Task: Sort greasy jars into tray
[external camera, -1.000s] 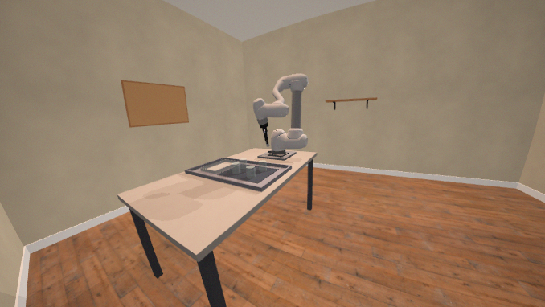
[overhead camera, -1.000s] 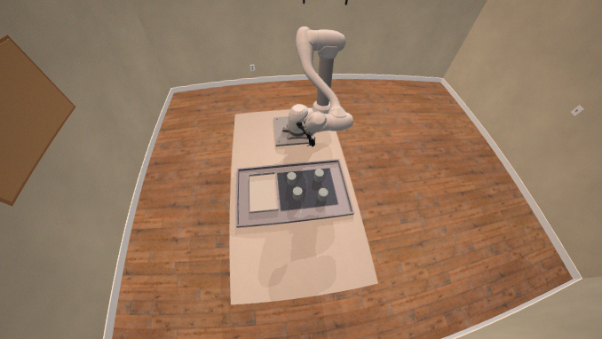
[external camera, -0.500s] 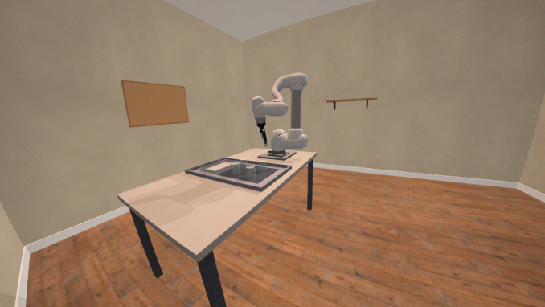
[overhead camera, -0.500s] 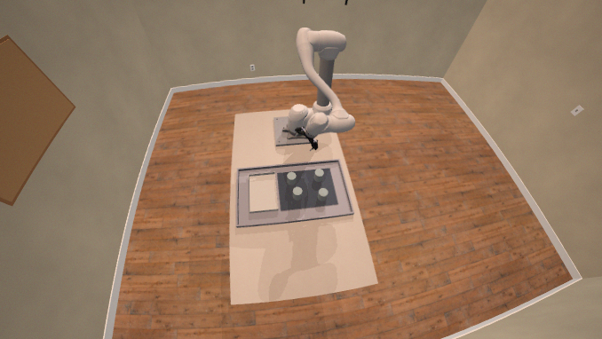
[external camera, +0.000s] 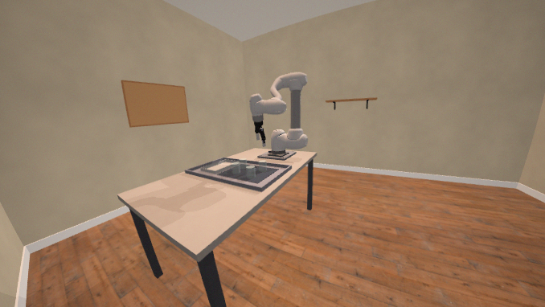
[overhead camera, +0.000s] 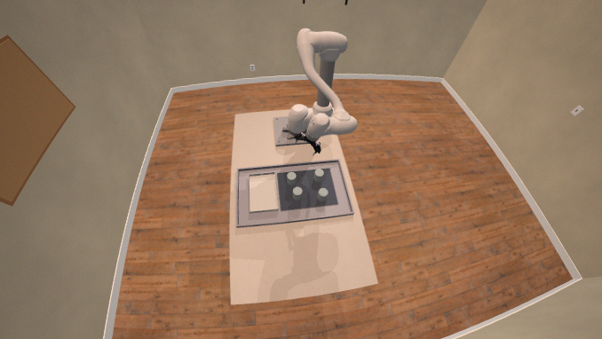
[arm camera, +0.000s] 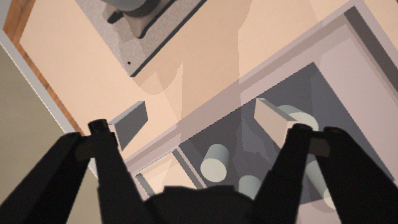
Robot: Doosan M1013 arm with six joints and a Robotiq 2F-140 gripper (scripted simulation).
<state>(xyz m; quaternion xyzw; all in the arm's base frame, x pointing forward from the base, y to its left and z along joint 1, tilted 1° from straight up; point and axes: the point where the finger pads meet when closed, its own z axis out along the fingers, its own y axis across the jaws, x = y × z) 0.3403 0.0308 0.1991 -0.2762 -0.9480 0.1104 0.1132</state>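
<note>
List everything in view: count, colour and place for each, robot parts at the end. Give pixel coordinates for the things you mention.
Jars (overhead camera: 291, 177) (external camera: 251, 172) (arm camera: 214, 170): four, pale grey-green, on the mat
Mat (overhead camera: 307, 204) (arm camera: 313, 75): one, dark grey, beside the tray
Tray (overhead camera: 263, 211): one, cream, beside the mat
Rimmed steel top (overhead camera: 295, 217) (external camera: 196, 170): one, grey, under mat and tray
Table (overhead camera: 253, 275) (external camera: 173, 201): one, beige with dark legs, on the floor
Floor (overhead camera: 444, 177) (external camera: 382, 225): one, brown wood, below the table
Board (overhead camera: 27, 120) (external camera: 157, 104): one, orange-brown, on a wall
Shelf (external camera: 351, 100): one, brown with black brackets, on another wall
Outlet plates (overhead camera: 252, 67) (overhead camera: 577, 110): two, white, on walls
Base plate (overhead camera: 279, 137) (external camera: 263, 156) (arm camera: 117, 52): one, grey, on the table
Arm (overhead camera: 330, 40) (external camera: 295, 108): one, white and grey, on the base plate
Tool (overhead camera: 317, 150) (external camera: 260, 141) (arm camera: 200, 109): one, black with grey pads, open above the table
</note>
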